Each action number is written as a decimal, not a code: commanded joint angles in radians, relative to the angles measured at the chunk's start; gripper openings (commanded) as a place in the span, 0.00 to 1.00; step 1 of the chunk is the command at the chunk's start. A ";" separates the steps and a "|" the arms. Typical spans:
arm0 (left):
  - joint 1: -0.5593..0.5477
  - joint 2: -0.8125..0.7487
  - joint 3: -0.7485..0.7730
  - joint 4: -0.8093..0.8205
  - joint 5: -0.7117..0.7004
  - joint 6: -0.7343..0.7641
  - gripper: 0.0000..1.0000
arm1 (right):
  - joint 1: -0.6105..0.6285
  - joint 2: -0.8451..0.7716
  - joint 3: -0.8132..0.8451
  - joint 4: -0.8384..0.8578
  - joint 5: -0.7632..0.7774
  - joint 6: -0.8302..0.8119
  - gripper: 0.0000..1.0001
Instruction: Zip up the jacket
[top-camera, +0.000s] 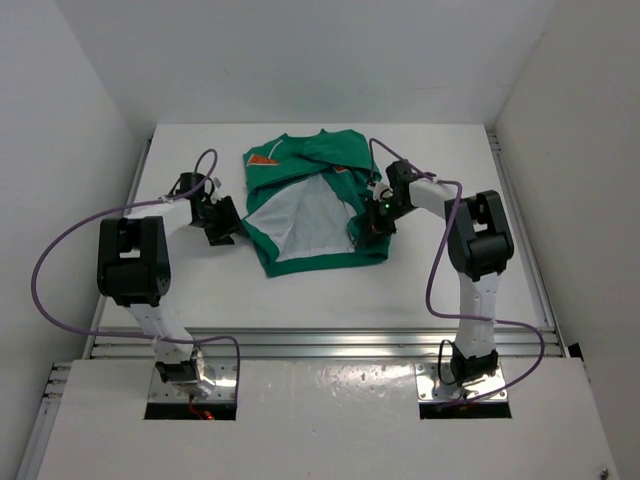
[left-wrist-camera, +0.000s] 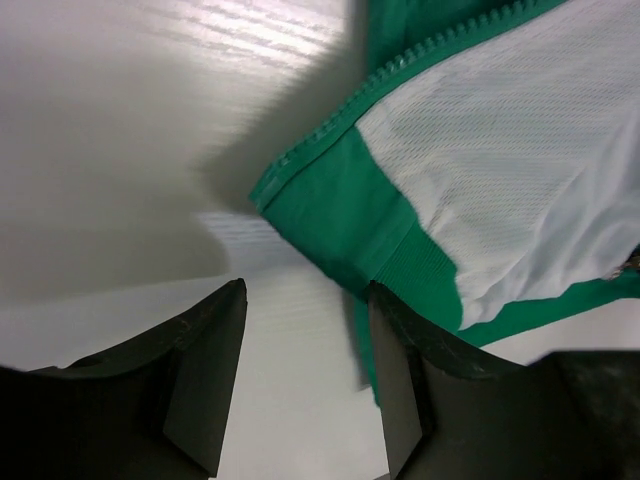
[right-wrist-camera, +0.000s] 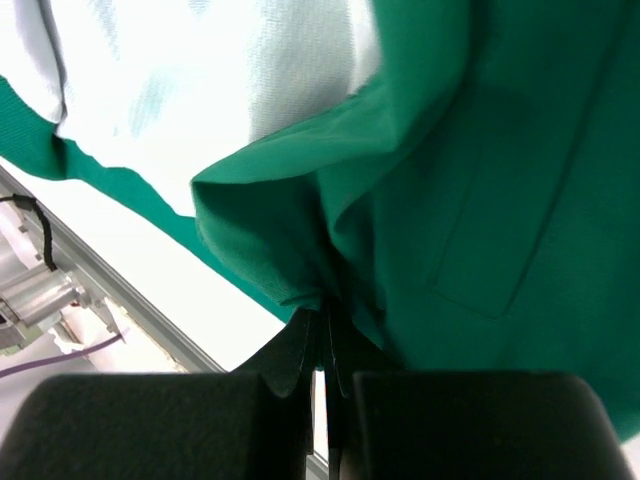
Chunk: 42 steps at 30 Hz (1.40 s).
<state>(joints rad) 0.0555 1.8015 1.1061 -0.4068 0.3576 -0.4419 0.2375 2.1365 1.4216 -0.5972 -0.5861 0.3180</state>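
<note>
- Biggest: white table (top-camera: 200, 290) under the jacket (top-camera: 300, 215), which lies crumpled between the two arms.
- Step, my read: early setup. The front isn't zipped at all and one flap is thrown open. Next move prob. calls for bringing both front edges together at the hem so the zip ends can meet. The left side has no hold on the cloth yet.
- Look: green cloth, flap folded back to show white mesh lining (top-camera: 300, 228), orange patch (top-camera: 265, 160) at the jacket's far-left corner.
- At the jacket's right edge: right gripper (right-wrist-camera: 322, 322), fingers pressed together, pinching a fold of green cloth nr the hem.
- Just off the jacket's left side: left gripper (left-wrist-camera: 305, 300), fingers spread, nothing btwn them but tabletop. The hem corner (left-wrist-camera: 268, 192) is close by, apart from both fingers.
- Smallest: zip teeth (left-wrist-camera: 400, 65) along the open flap's edge, unjoined.
</note>
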 joint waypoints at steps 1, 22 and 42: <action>0.009 0.021 0.009 0.098 0.081 -0.110 0.57 | 0.019 -0.055 -0.001 0.027 -0.032 0.013 0.00; 0.132 -0.017 0.110 0.141 0.024 -0.040 0.00 | 0.045 0.023 0.085 0.023 0.020 -0.013 0.00; -0.534 -0.536 -0.396 0.106 -0.520 1.183 0.00 | 0.045 0.005 0.093 0.030 0.000 0.004 0.00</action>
<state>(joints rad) -0.4438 1.2682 0.7383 -0.2932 -0.0360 0.5850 0.2783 2.1612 1.4769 -0.5812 -0.5785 0.3176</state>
